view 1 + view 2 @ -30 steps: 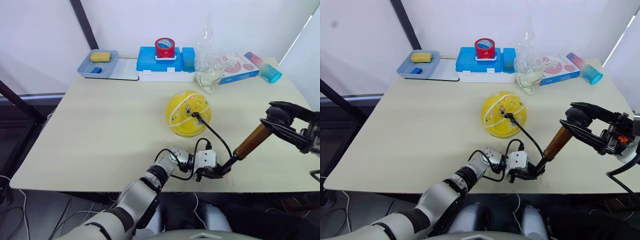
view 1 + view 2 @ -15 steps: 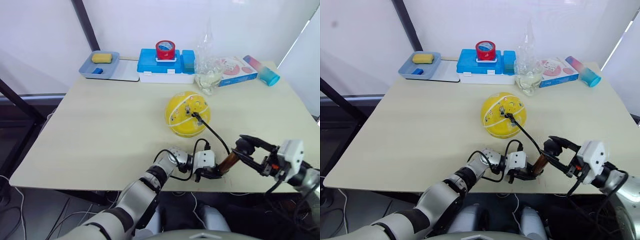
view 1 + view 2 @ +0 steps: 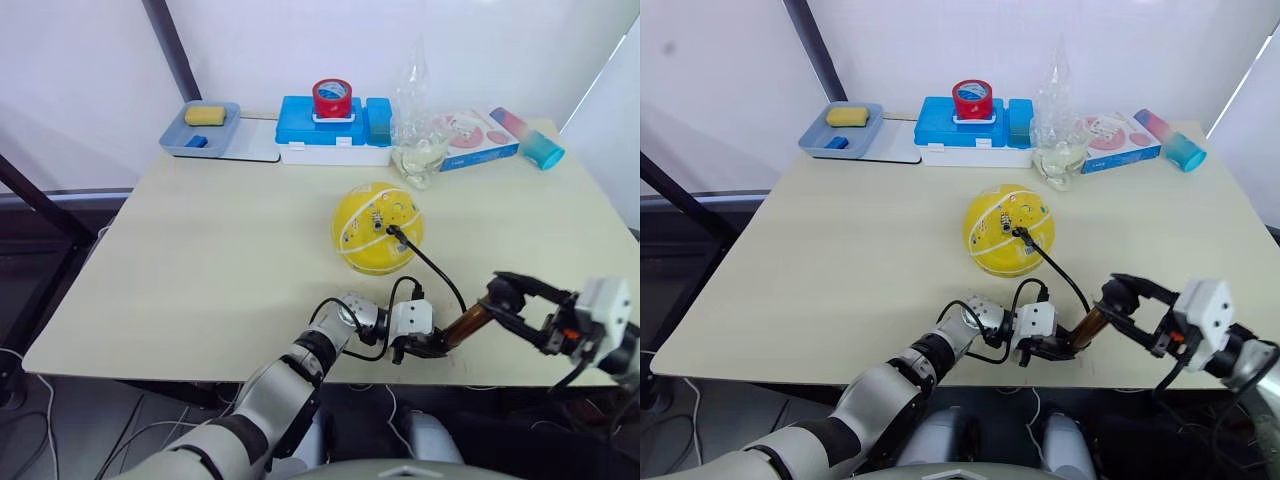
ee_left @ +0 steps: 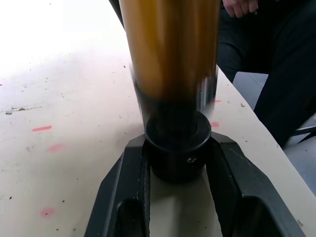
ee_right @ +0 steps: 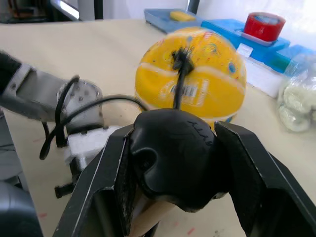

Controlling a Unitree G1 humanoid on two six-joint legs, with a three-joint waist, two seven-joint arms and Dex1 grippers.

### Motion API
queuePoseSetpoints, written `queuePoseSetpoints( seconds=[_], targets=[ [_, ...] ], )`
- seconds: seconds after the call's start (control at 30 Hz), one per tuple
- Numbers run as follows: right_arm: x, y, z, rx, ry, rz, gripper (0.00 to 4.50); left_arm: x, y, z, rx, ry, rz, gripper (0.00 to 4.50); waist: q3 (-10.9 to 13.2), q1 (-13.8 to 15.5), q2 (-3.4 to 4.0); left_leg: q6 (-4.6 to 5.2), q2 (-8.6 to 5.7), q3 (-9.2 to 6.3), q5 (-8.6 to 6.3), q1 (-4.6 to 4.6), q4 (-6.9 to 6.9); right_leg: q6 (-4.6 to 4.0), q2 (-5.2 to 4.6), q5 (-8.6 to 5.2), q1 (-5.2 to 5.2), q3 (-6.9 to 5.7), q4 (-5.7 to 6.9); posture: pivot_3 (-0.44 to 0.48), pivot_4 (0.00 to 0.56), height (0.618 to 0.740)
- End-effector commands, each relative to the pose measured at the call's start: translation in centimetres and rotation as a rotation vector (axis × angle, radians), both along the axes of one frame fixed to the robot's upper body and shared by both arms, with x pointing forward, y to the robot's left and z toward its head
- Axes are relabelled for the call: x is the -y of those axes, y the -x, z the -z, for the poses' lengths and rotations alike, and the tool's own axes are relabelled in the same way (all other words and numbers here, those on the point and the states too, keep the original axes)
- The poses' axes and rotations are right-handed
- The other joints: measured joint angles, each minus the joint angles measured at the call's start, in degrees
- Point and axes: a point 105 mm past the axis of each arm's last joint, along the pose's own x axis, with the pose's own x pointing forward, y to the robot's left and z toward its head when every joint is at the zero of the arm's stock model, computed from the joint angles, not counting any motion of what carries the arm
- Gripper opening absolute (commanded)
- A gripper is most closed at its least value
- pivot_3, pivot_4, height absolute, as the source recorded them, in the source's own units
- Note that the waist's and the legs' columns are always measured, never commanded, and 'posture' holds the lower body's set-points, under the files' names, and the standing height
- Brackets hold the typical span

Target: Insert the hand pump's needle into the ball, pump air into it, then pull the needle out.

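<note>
We had the left gripper (image 3: 428,347) clamped on the black base cap of the hand pump (image 3: 466,324), pinning it to the table (image 3: 200,270) close to the near edge, while the right gripper (image 3: 508,297) was closed around the pump's black T-handle (image 5: 173,155). The ball (image 3: 377,227) sat near the middle of the table, unheld, with the needle (image 3: 390,229) seated in its top and the thin hose (image 3: 430,264) running down to the pump.

We judged the main risk to be the hose: a hard or crooked stroke could tug it, rolling the loose ball or pulling the needle out early. The base could also skid toward the near edge.

Along the far edge stood a grey tray (image 3: 197,128), a blue box (image 3: 330,128) with red tape (image 3: 331,97) on top, a clear bag (image 3: 418,140) and a flat pack (image 3: 478,132), all well apart and not in our way.
</note>
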Motion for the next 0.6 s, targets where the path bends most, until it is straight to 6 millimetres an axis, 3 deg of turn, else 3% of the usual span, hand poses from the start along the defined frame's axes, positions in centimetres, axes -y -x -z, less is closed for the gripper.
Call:
queuePoseSetpoints(
  seconds=[0.03, 0.17, 0.33, 0.43, 0.6],
  targets=[
    [0.0, 0.8, -4.0, 0.087, -0.036, -0.011, 1.92, -1.7, 0.8, 2.4, -0.050, -0.105, 0.006, 1.10, 0.0, 0.1, -0.06, 0.00, 0.00, -0.03, 0.00, 0.00, -0.01, -0.01, 0.02, 0.00, 0.00, -0.04, 0.00, 0.000, 0.150, 0.737],
    [0.3, 1.4, -7.5, 0.128, -0.052, -0.014, 1.92, -1.8, 0.9, 2.4, -0.053, -0.105, 0.006, 1.10, 0.1, 0.0, -0.09, 0.01, 0.00, -0.04, 0.01, -0.03, -0.01, -0.03, 0.03, -0.02, 0.01, -0.07, -0.02, 0.000, 0.150, 0.737],
    [0.1, 1.4, -8.6, 0.108, -0.073, -0.009, 1.92, -1.8, 1.0, 2.6, -0.054, -0.102, -0.002, 1.10, 0.2, 0.0, -0.27, 0.02, 0.00, -0.04, 0.01, -0.03, -0.01, -0.03, 0.02, -0.02, 0.01, -0.09, -0.02, 0.000, 0.150, 0.737],
    [-0.2, 1.2, -6.8, 0.048, -0.046, -0.015, 1.92, -1.7, 1.1, 2.7, -0.056, -0.099, -0.008, 1.10, 0.2, 0.0, -0.28, 0.02, 0.00, -0.04, 0.01, -0.05, -0.02, -0.04, 0.01, -0.02, 0.01, -0.09, -0.07, 0.000, 0.150, 0.737],
    [0.1, 0.3, 1.1, -0.132, 0.053, 0.001, 1.92, -1.3, 1.1, 2.6, -0.051, -0.091, -0.011, 1.10, 0.0, 0.0, -0.60, 0.05, 0.01, -0.08, 0.02, -0.03, -0.03, -0.05, 0.05, -0.03, 0.04, -0.14, -0.08, 0.000, 0.150, 0.737]
  ],
)
